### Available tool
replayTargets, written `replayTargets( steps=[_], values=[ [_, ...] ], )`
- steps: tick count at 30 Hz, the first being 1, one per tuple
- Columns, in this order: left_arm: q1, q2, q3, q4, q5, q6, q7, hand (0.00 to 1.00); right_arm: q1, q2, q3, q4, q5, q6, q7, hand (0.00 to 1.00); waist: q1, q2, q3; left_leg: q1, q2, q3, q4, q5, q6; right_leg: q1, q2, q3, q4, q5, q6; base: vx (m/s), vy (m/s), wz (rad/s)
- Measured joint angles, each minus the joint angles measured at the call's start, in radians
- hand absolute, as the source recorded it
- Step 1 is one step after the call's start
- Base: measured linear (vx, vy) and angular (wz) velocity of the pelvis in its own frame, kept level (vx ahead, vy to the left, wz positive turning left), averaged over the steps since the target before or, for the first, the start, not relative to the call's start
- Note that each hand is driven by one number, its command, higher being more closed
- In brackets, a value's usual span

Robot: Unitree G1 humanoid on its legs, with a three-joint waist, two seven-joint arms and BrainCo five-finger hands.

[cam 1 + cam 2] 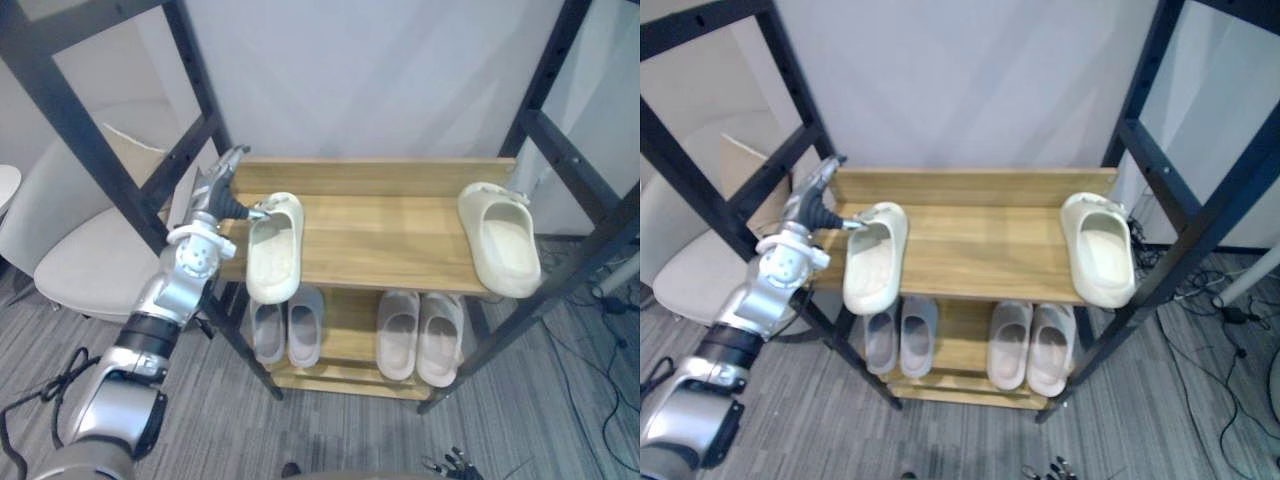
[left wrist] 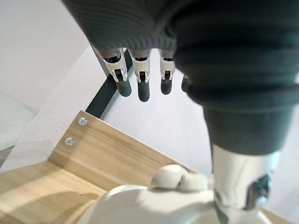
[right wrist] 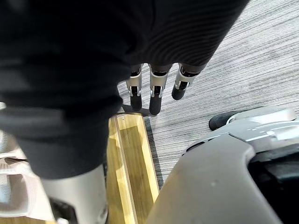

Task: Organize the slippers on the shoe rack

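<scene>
While the right hand (image 3: 155, 100) hangs low in front of the shoe rack (image 1: 380, 245), close to the foot of its bottom shelf, its fingers are straight and hold nothing. On that lower shelf stand a left pair of pale slippers (image 1: 287, 328) and a right pair (image 1: 416, 338), side by side, their back ends hidden beneath the top shelf.

Up on the top shelf lie the two cream slippers, well apart. The left slipper (image 1: 274, 250) is at the rack's left end and the right slipper (image 1: 500, 240) at its right end, each with one end jutting over the front edge. The left hand (image 1: 222, 192) sits at the rack's left end beside the left slipper's rear, fingers straight and clear of it, gripping nothing. Its thumb (image 2: 237, 179) reaches down to the slipper, though whether it truly presses there is hard to make out.

Because both cream slippers overhang, a loose sideways shove could swing the left one forward and tip it off the rack to the floor. A drag could also skew it instead of bringing it to its partner. The head views cut the right hand off at their lower border.
</scene>
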Motion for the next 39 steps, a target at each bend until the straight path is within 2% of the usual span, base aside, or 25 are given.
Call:
replayTargets(
  steps=[8,9,21,28,32,37,39],
  values=[
    [0.000,0.000,-0.046,0.013,0.012,0.005,-0.025,0.00,-0.001,0.000,0.001,0.000,0.005,0.000,0.000,0.00,-0.017,0.000,0.004,-0.005,0.000,0.000,0.000,0.000,0.000,-0.005,0.000,0.001,-0.002,0.000,0.000,0.00,0.000,0.00],
    [0.000,-0.003,-0.048,0.018,0.014,0.006,-0.028,1.00,-0.001,0.000,0.001,0.000,0.005,0.000,0.000,0.00,-0.020,0.000,0.005,-0.005,0.000,0.000,0.000,0.000,0.000,-0.005,0.000,0.001,-0.002,0.000,0.000,0.00,0.000,0.00],
    [-0.036,-0.029,-0.083,0.038,0.028,0.008,-0.043,1.00,-0.002,0.000,0.000,0.000,0.008,0.000,-0.001,0.00,-0.035,0.004,0.008,-0.005,0.000,0.001,0.000,0.000,0.000,-0.004,0.000,0.002,-0.004,0.006,0.003,0.00,0.000,0.00],
    [-0.043,-0.044,-0.084,0.036,-0.023,0.007,-0.035,1.00,-0.003,0.000,-0.002,0.000,0.017,0.000,-0.002,0.00,-0.039,0.007,0.009,-0.005,0.000,0.002,0.000,0.000,0.000,-0.003,-0.001,0.002,-0.007,0.007,0.003,0.00,0.000,0.00],
    [-0.050,-0.084,-0.112,0.007,-0.060,0.007,-0.031,1.00,-0.003,0.000,-0.007,0.000,0.019,0.001,-0.003,0.00,-0.040,0.012,0.012,-0.005,-0.003,0.002,0.000,0.000,0.000,-0.001,-0.003,0.002,-0.010,0.010,0.005,0.00,0.000,0.00],
    [-0.074,-0.191,-0.202,-0.058,-0.107,0.000,-0.030,1.00,-0.003,-0.003,-0.008,0.000,0.037,0.001,-0.005,0.00,-0.048,0.021,0.018,-0.005,-0.006,0.003,0.000,0.000,0.000,0.000,-0.006,0.004,-0.010,0.011,0.006,0.00,0.000,0.00],
    [-0.085,-0.235,-0.232,-0.065,-0.114,-0.002,-0.029,1.00,-0.004,-0.006,-0.008,0.000,0.037,0.001,-0.010,0.00,-0.061,0.028,0.020,-0.001,-0.006,0.008,-0.001,0.000,0.000,0.000,-0.006,0.009,-0.009,0.012,0.006,0.00,0.000,-0.06]
  ],
)
